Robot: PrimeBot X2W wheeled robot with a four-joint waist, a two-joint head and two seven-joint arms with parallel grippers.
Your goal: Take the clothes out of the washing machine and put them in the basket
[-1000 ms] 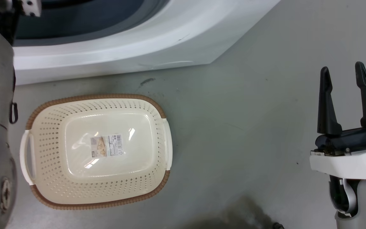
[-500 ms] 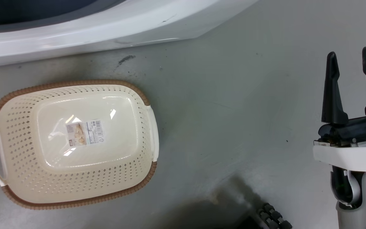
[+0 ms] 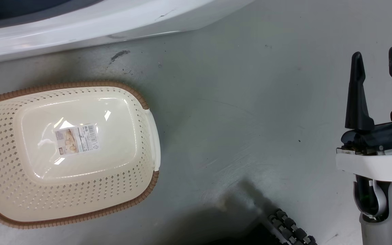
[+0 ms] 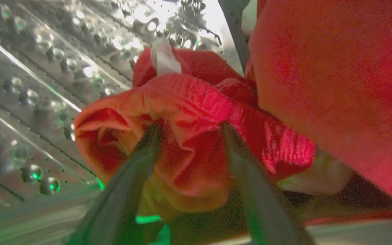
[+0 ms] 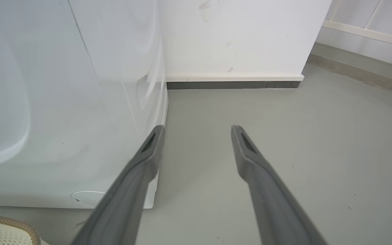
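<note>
Inside the washing machine's steel drum (image 4: pixel 29 68), my left gripper (image 4: pixel 189 128) is open, both fingers pressed into a crumpled fold of the red clothes (image 4: pixel 196 102). A second red garment (image 4: pixel 335 68) hangs close at the right. The cream basket (image 3: pixel 80 83) with its brown rim stands empty on the floor at the left, a label on its bottom. The washing machine's white front (image 3: pixel 80 27) runs along the top. My right gripper (image 3: pixel 375 52) hangs open over bare floor at the right, holding nothing. The right wrist view has the right gripper (image 5: pixel 198 127) beside the machine's side (image 5: pixel 63 102).
Grey floor (image 3: pixel 233 119) spreads between the basket and my right arm. A black ribbed part (image 3: pixel 288 228) shows at the bottom edge. A white wall with a skirting board (image 5: pixel 233 78) stands behind the machine. A corner of the basket (image 5: pixel 5 224) shows at the lower left.
The head camera has turned, so the basket and machine sit further left and higher in the picture, and the grey left arm has left that view. My right gripper stays open.
</note>
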